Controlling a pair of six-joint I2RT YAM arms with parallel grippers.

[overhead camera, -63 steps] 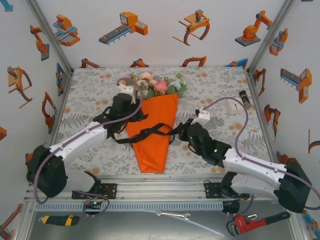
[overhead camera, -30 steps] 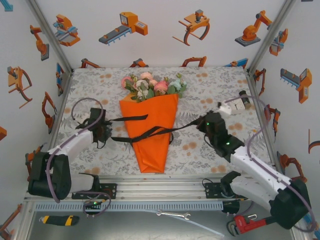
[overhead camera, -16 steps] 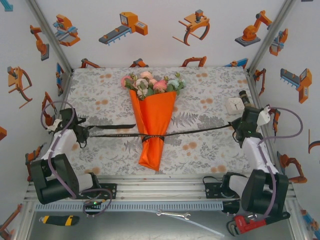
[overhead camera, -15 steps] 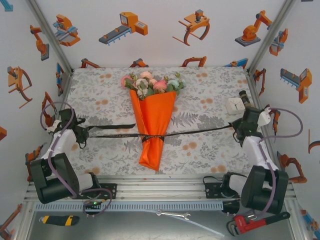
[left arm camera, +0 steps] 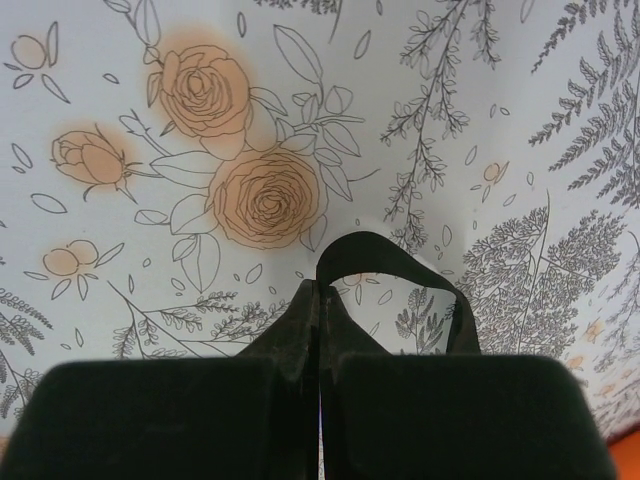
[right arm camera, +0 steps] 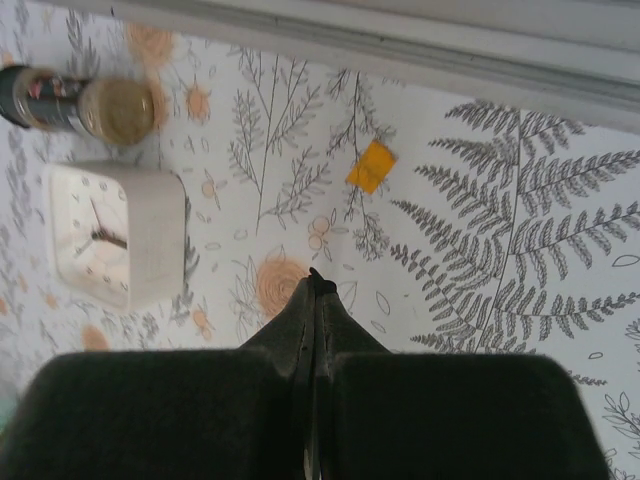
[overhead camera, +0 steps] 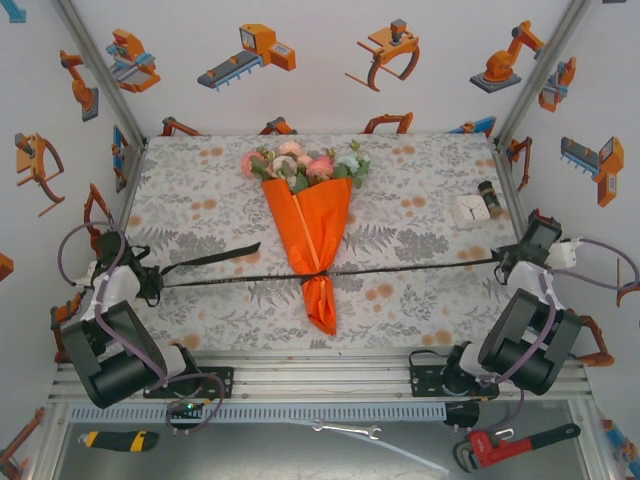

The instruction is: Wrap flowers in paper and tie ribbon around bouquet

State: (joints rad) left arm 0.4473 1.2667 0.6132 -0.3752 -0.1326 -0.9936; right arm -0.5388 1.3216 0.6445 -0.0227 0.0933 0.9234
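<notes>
We note the bouquet (overhead camera: 318,225) lying mid-counter (overhead camera: 420,190), blooms at the far end, tip pointing near. The ribbon (overhead camera: 400,268) circles its narrow lower part and runs taut to the left and right. The left claw (overhead camera: 152,283), at the left edge, is pressed together on one ribbon end. The right claw (overhead camera: 507,262), at the right edge, pinches the other end.
</notes>
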